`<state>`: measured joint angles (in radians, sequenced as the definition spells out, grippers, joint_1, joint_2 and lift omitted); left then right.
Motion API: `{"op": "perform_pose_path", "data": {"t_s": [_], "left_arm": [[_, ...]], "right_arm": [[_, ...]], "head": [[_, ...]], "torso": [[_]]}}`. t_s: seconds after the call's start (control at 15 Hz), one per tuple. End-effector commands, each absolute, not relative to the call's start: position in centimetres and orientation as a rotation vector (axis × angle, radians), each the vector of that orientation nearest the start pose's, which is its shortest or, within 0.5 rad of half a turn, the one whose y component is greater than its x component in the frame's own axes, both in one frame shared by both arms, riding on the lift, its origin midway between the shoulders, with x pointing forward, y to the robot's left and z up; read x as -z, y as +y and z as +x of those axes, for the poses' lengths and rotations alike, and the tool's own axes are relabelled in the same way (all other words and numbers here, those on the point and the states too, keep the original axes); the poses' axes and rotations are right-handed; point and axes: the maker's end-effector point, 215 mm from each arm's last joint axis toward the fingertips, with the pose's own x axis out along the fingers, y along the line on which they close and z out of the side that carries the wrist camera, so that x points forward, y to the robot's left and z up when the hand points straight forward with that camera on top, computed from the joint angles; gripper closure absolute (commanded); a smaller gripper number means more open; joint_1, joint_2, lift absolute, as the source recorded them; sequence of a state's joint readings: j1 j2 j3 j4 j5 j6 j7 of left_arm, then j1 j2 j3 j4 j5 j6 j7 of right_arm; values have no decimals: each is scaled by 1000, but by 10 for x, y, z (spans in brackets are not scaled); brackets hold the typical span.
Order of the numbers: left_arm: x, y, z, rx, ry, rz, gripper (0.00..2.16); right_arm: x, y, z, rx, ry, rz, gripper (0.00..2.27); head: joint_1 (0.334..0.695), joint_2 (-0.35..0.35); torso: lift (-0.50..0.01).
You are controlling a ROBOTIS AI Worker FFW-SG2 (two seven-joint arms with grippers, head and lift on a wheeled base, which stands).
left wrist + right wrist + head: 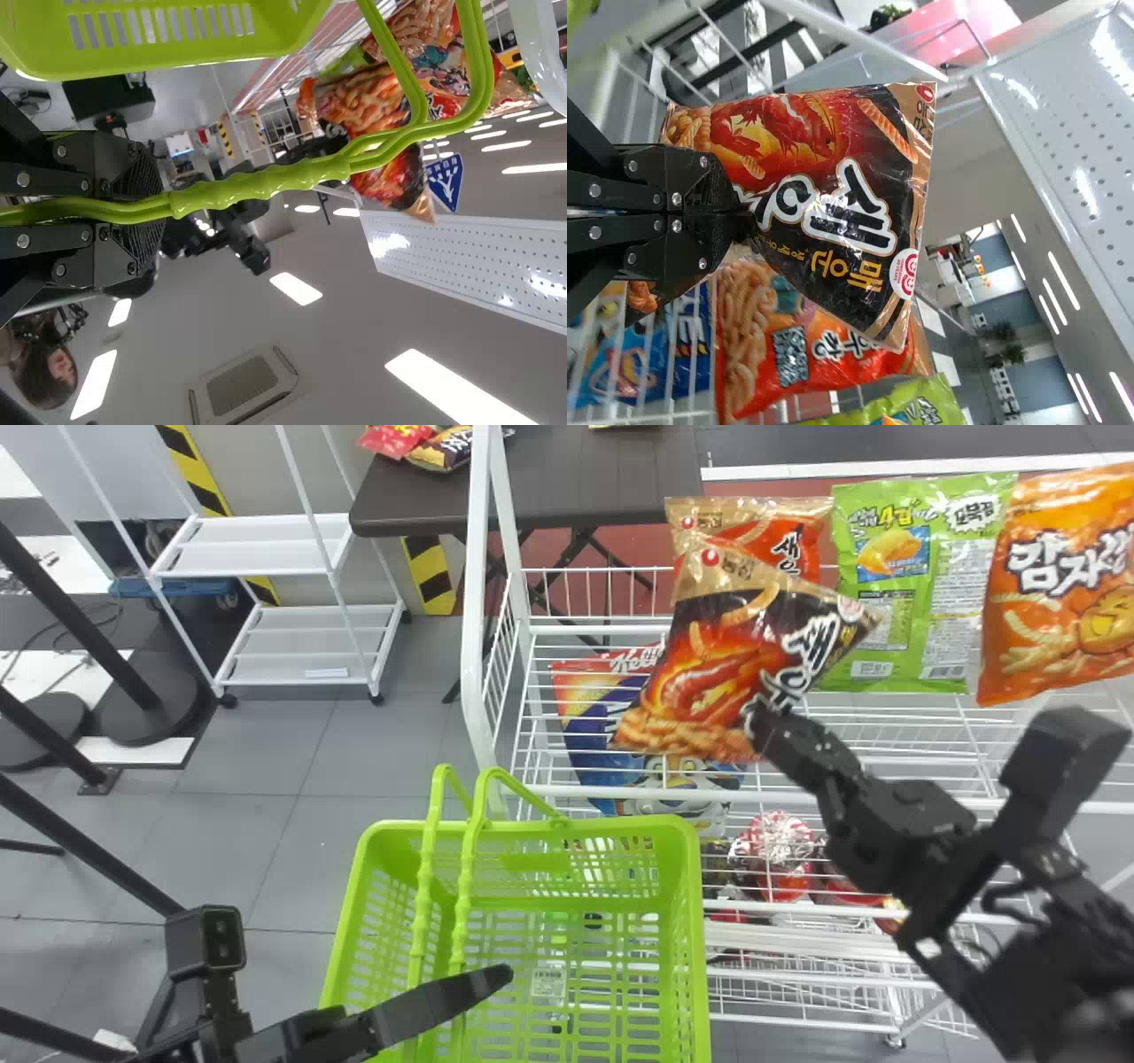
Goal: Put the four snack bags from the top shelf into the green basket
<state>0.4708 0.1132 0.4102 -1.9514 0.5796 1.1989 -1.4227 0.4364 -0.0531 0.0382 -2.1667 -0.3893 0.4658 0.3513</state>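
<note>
In the head view my right gripper (771,722) is shut on the lower right part of a black-and-orange snack bag (718,664), held over the top shelf's left end. An orange-red bag (784,540), a green bag (926,584) and an orange bag (1059,593) stand behind and to the right. The green basket (695,957) is near, its handles raised; my left gripper (496,979) is at them. In the left wrist view that gripper (159,208) is shut on the handles (266,181). The right wrist view shows my right gripper (740,221) pinching the black-and-orange bag (824,186).
The white wire rack (602,790) stands behind and right of the basket. A blue bag (611,717) and other packages (780,850) sit on its lower levels. Farther back are a dark table (602,487) and a white shelf unit (283,540).
</note>
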Motion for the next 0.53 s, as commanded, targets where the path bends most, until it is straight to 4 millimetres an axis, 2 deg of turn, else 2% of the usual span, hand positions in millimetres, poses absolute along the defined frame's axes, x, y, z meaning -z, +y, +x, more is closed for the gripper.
{"op": "perform_pose_path", "data": {"t_s": [0.0,0.07,0.13,0.2,0.33,0.47], "left_arm": [[373,160,252,1113,608,-1171,2148],[373,160,252,1113,607,-1172,2148],[373,160,252,1113,607,-1172,2148],[373,160,252,1113,607,-1172,2148],[372,157,252,1117,607,-1176,2148],[372,156,252,1120,606,-1176,2148]], "right_arm": [[337,-72,391,-583,291,464,2246],[333,-56,374,-620,312,496,2250],[338,-38,356,-657,357,517,2246],[349,-20,342,-692,419,534,2246],[384,10,319,-745,560,551,2246],[413,26,309,-759,640,562,2246]], "head": [[695,102],[695,117],[695,156],[695,181],[695,232],[695,296]], "torso": [[-1],[-1],[-1],[-1],[-1],[-1]]}}
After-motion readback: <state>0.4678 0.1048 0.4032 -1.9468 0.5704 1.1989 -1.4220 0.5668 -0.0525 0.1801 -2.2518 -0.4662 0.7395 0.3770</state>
